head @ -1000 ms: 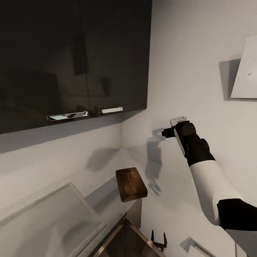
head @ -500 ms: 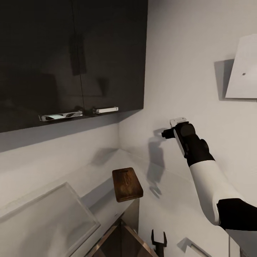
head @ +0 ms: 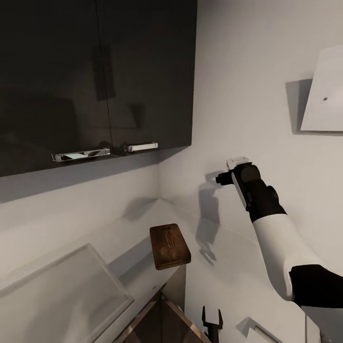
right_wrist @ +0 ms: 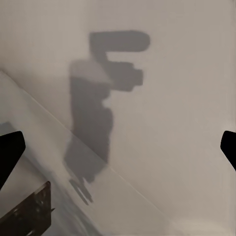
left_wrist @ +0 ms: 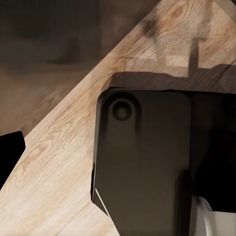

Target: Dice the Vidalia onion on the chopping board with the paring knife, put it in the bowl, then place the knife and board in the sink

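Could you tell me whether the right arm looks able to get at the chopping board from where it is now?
Probably yes: the right gripper is raised beside the wall, above and right of the chopping board, with nothing between them.

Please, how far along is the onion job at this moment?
Nothing looks done: the chopping board lies bare on the countertop. In hand: nothing, as the right gripper is open, raised toward the wall. Left: every step, starting with fetching the onion.
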